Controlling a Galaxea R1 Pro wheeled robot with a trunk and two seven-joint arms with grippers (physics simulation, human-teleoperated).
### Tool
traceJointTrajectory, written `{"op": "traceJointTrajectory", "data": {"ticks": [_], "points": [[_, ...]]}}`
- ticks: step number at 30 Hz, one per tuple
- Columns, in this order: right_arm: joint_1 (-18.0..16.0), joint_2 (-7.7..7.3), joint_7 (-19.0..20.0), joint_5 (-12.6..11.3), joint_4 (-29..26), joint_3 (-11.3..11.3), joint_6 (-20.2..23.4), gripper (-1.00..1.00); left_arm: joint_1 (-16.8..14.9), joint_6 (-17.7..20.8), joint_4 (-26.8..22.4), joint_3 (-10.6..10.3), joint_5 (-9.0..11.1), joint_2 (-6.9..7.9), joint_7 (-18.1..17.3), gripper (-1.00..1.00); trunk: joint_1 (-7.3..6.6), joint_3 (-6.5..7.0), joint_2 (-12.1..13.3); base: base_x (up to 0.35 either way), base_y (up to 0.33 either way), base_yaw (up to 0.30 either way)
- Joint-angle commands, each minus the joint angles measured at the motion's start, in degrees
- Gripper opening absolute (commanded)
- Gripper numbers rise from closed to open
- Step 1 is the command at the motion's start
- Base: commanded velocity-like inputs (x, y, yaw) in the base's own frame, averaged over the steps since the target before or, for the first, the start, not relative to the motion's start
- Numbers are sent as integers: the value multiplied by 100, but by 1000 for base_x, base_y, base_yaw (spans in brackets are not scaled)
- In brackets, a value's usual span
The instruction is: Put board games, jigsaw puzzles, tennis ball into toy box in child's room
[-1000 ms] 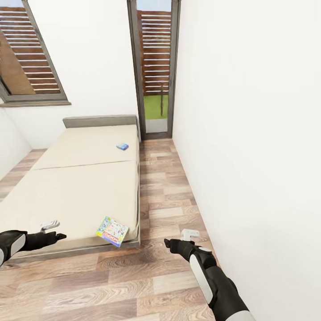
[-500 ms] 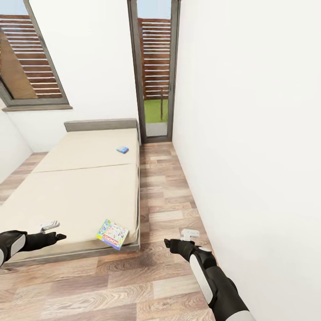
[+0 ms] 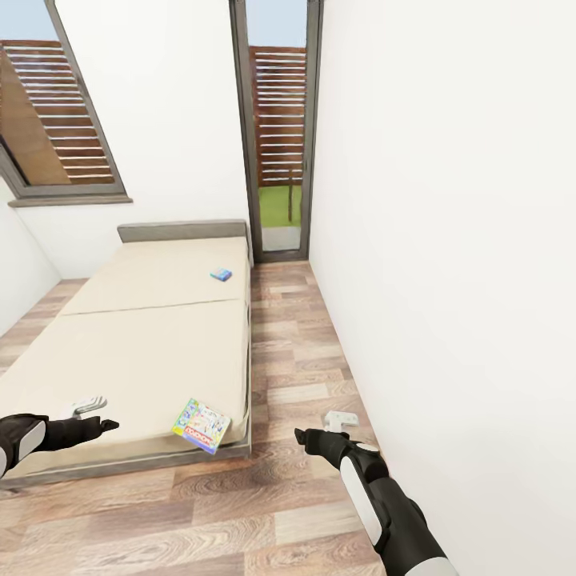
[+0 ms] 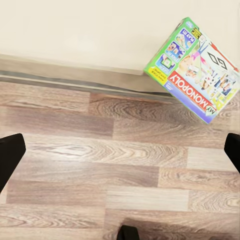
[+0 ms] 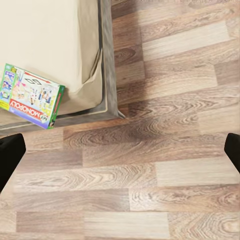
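Two board games lie on the bed (image 3: 144, 336). A "Monopoly" box (image 3: 201, 426) with green, purple and white print sits on the near corner, overhanging the mattress edge; it is also in the left wrist view (image 4: 196, 70) and the right wrist view (image 5: 30, 96). A small blue box (image 3: 222, 275) rests farther up, near the bed's right edge. My left gripper (image 3: 100, 414) hovers open over the bed's foot, left of the Monopoly box. My right gripper (image 3: 320, 426) hangs open above the floor to the box's right. The table, toy box, jigsaw puzzles and tennis ball are out of view.
A wood-plank aisle (image 3: 296, 344) runs between the bed and the white wall (image 3: 448, 264) on the right. A tall narrow window (image 3: 278, 136) closes the aisle's far end. The grey headboard (image 3: 182, 231) stands against the back wall under a slatted window (image 3: 56, 120).
The whole head picture has shifted slightly downward, so the camera has moved. Both arms hold the same pose, and both boxes lie where they were on the bed.
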Motion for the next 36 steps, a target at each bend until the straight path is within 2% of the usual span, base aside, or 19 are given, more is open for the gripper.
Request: {"op": "traceJointTrajectory", "data": {"ticks": [1, 36], "points": [[-4, 0, -22, -36, -8, 3, 26, 100, -6, 24, 1, 49, -57, 2, -19, 100, 4, -2, -11, 0, 0, 0], [-4, 0, -22, -35, -8, 3, 26, 100, -6, 28, 1, 47, -57, -2, -23, 100, 4, 333, -11, 0, 30, 0]]}}
